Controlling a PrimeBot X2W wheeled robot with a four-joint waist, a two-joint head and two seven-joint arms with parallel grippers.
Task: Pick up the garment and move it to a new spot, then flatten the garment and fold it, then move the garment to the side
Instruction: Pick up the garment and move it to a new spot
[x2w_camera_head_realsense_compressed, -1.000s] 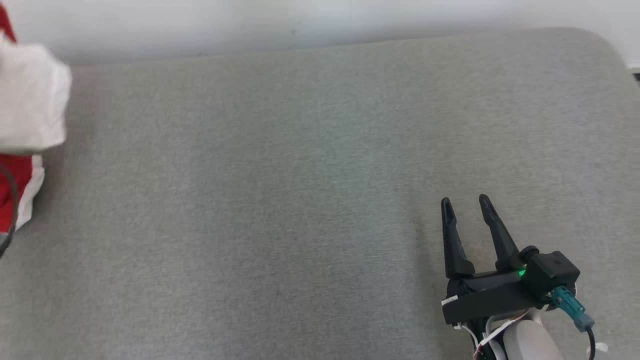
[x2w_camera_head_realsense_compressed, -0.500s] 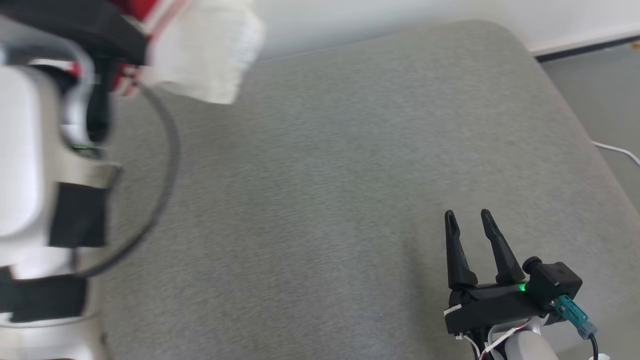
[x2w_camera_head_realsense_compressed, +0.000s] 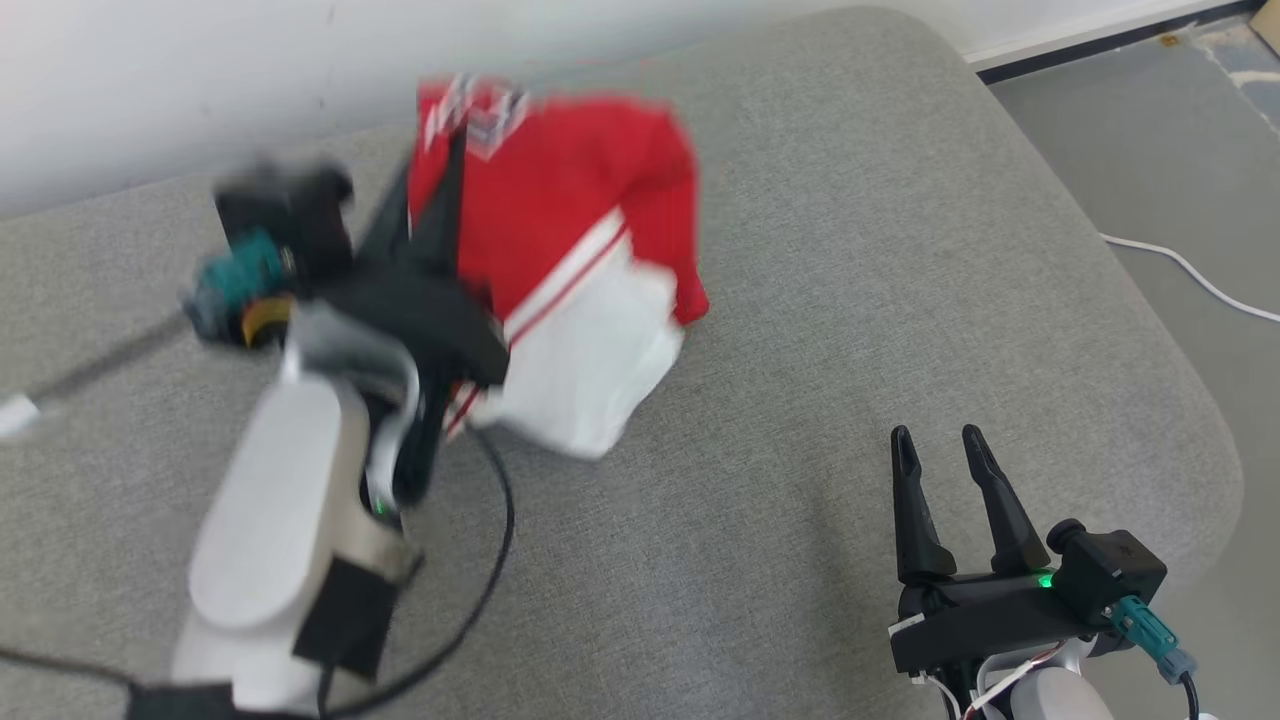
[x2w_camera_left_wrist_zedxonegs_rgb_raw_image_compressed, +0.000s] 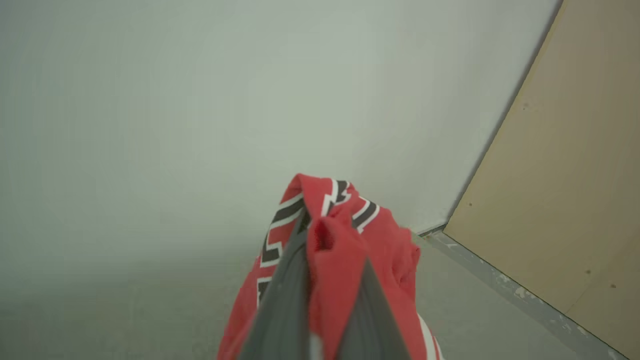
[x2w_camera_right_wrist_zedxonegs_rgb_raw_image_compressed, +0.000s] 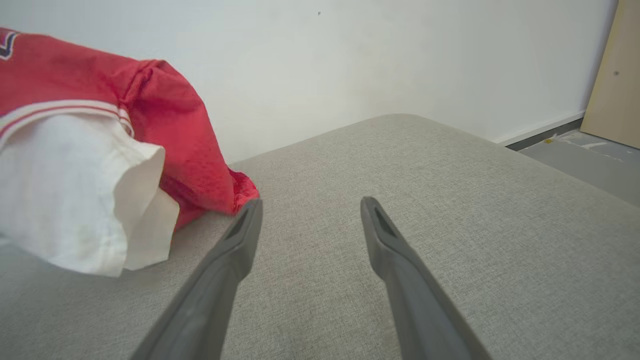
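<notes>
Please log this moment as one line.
step: move garment | left gripper: shut on garment | right gripper: open, empty | surface: grey cushion

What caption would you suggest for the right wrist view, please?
Open right gripper hovers over grey cushion beside the bunched red-and-white garment.

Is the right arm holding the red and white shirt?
No, its fingers stand open and empty over the grey cushion, apart from the shirt.

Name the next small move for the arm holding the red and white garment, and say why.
Probably lower the garment onto the middle of the grey cushion. The left gripper is shut on it, and it hangs bunched, white end near the cushion; the right gripper stands open, apart from it.
</notes>
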